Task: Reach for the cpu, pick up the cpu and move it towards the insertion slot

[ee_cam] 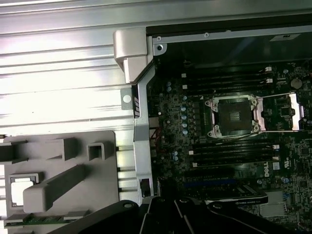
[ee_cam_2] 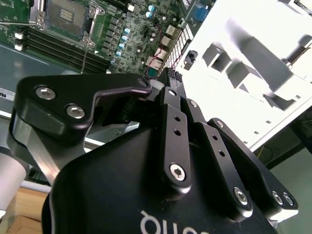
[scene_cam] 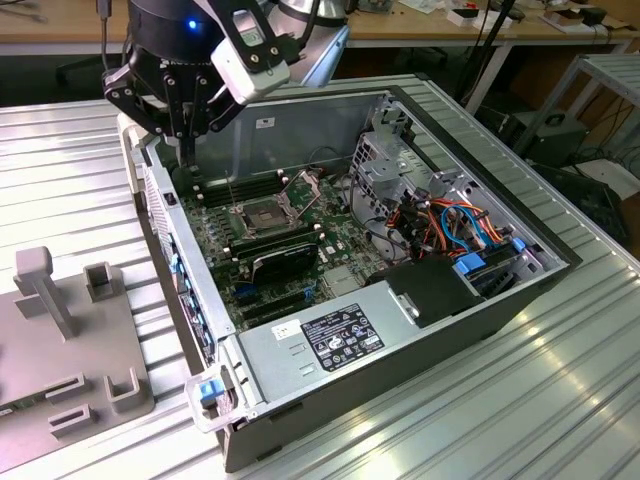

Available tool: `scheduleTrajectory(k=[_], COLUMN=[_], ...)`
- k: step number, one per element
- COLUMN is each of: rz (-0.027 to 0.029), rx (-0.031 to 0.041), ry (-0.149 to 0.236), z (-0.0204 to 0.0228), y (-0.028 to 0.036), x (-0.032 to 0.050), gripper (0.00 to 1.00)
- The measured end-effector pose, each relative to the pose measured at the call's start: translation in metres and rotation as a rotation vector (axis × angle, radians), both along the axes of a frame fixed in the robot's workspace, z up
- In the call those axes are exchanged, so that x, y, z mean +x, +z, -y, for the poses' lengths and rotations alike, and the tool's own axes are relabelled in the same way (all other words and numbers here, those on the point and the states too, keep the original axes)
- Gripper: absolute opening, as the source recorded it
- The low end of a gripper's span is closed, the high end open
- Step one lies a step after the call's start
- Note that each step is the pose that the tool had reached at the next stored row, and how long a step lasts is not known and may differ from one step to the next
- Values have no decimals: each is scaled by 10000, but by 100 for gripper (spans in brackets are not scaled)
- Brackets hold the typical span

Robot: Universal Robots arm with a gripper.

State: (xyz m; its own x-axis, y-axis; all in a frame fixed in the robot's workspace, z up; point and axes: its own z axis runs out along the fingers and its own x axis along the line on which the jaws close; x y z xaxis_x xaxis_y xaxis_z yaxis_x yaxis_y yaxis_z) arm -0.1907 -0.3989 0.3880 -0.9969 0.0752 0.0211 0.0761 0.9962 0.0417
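In the first wrist view a small pale square, apparently the cpu (ee_cam: 20, 190), lies in a framed pocket of the grey fixture (ee_cam: 63, 180). The insertion slot (scene_cam: 258, 213) (ee_cam: 234, 116) (ee_cam_2: 66, 14) sits on the green motherboard with a dark, bare centre. Its metal retention plate (scene_cam: 305, 185) (ee_cam: 285, 112) is hinged open. My black gripper (scene_cam: 186, 140) (ee_cam_2: 166, 78) hangs above the rear corner of the computer case, at the exterior view's left, between fixture and slot. Its fingers converge, shut, and nothing shows between them.
The open computer case (scene_cam: 540, 290) holds a black card (scene_cam: 285, 255), a metal drive cage (scene_cam: 390, 160), coloured cables (scene_cam: 450, 220) and a power supply (scene_cam: 400, 330). The grey fixture (scene_cam: 70, 340) with posts and pockets lies on the ribbed aluminium table (scene_cam: 480, 420) beside it.
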Motion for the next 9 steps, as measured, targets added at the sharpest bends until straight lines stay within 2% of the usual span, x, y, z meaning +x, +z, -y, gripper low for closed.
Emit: scheduleTrajectory(k=[9], rz=[-43], rx=[1], ry=[-1], z=[0], y=[-8], x=[-68], gripper=[11])
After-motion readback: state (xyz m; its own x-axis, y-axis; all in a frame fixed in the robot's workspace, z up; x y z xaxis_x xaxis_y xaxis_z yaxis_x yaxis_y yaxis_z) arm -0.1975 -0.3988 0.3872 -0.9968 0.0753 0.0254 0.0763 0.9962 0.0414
